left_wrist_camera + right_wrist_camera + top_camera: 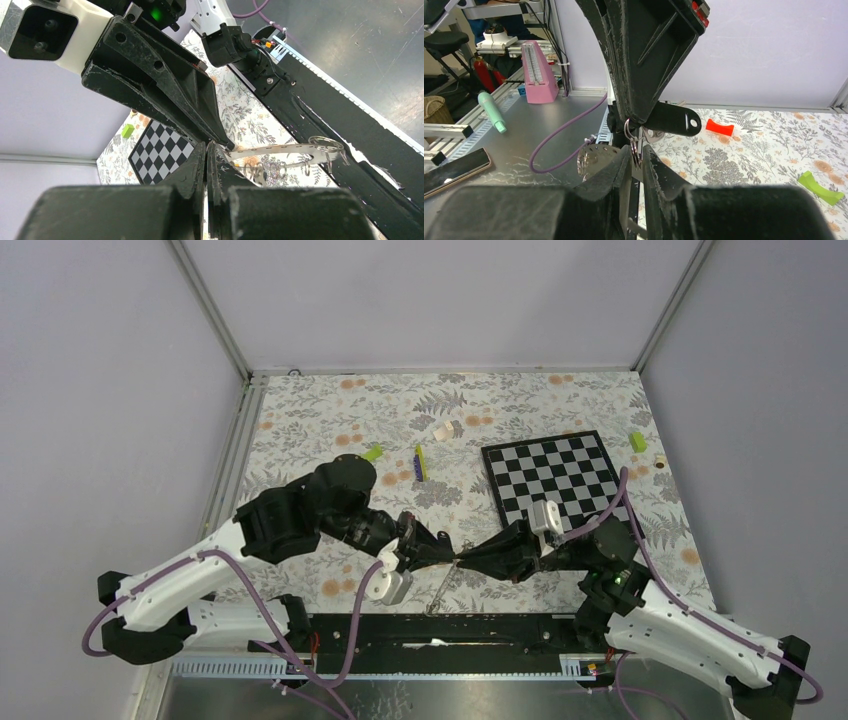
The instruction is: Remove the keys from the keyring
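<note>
I hold both arms tip to tip above the table's near edge so the keyring (pixel 280 150) hangs free, a silvery band running off beside the left gripper (pixel 206 152). That gripper is clamped tight. What it pinches is hidden, though a black-tagged key (pixel 674 120) juts out at its tip. The right gripper (pixel 636 159) stands slightly parted around a small split ring (pixel 633 142). The black rail (pixel 480 625) crowds in underneath, while the chessboard (pixel 555 475) lies well clear.

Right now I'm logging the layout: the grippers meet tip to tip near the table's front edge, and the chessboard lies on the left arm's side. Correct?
No: the chessboard lies on the right arm's side, as the top view shows. The left gripper and right gripper do meet tip to tip near the front edge.
</note>
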Controlling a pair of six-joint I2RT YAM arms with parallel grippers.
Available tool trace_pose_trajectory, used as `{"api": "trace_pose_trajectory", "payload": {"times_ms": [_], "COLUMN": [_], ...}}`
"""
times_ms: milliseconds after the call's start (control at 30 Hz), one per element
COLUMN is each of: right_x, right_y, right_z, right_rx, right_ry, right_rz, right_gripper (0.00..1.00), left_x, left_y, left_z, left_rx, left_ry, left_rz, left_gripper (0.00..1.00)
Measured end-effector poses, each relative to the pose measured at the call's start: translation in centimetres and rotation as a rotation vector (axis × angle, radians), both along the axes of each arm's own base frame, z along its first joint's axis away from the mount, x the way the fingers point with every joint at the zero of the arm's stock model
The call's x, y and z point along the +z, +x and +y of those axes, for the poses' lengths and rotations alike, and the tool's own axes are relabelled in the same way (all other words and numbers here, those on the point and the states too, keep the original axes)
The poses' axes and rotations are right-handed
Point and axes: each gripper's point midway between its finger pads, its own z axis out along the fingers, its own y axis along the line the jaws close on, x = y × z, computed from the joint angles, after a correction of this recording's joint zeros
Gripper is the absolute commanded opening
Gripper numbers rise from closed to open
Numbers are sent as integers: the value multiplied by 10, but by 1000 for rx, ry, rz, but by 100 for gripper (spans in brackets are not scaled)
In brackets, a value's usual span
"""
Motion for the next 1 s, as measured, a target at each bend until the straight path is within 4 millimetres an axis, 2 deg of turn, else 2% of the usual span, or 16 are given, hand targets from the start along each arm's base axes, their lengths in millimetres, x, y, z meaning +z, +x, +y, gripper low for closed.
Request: {"api": "trace_pose_trajectory", "payload": {"times_ms": [333,1000], "right_x": [-2,3], "right_y": [-2,-5], "right_z": [1,-3], "right_rx": [16,15], "right_ry": [-7,7], "right_rz": [8,-3], "right_gripper": [8,6], "left_x": [-2,-1], "left_y": [1,0], "left_z": [-2,-1], "left_rx": [-1,-2], "left_ry": [8,4], "left_rz": [4,2], "left_gripper": [0,0]}}
